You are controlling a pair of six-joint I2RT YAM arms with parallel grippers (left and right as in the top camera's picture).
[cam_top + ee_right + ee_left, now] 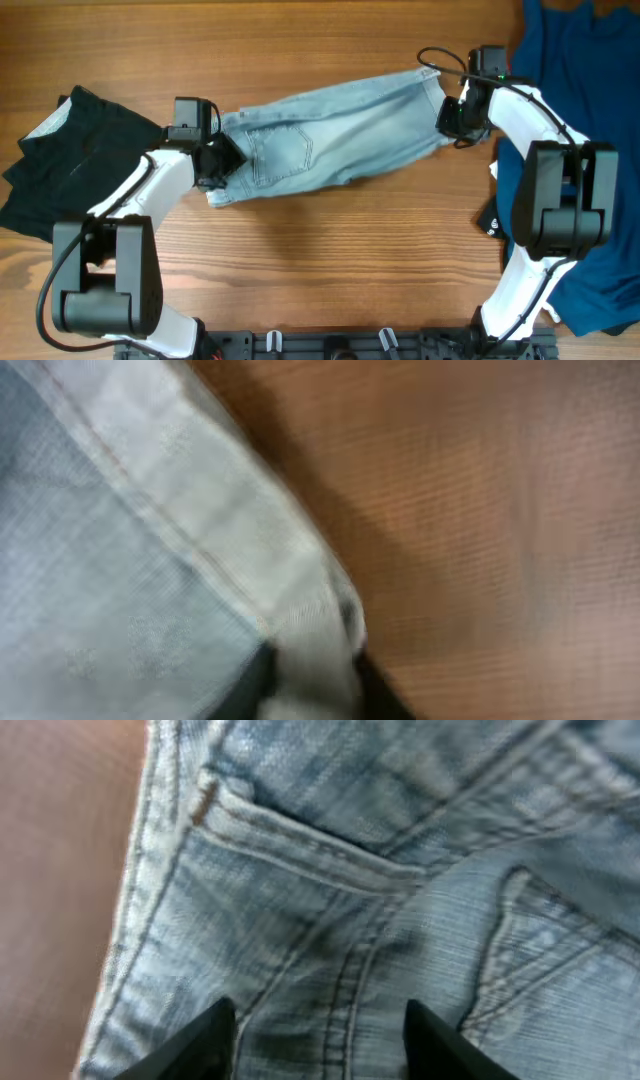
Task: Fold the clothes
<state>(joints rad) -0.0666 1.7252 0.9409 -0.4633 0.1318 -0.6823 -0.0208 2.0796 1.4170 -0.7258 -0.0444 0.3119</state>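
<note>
Left gripper [318, 1045] sat with fingers [205, 1042] about half open over the waistband end of the shorts [330, 140], denim lying flat under the gap and nothing pinched. Right gripper [310, 682] was closed down on the hem fold at the far leg end, pale cloth bunched between its tips. Shorts lay stretched across the middle of the wooden table [320, 260], back pocket up, slanting from lower left to upper right between the two arms, with the black garment [70, 160] just beside the left arm and the dark blue cloth [590, 80] at the right edge.
</note>
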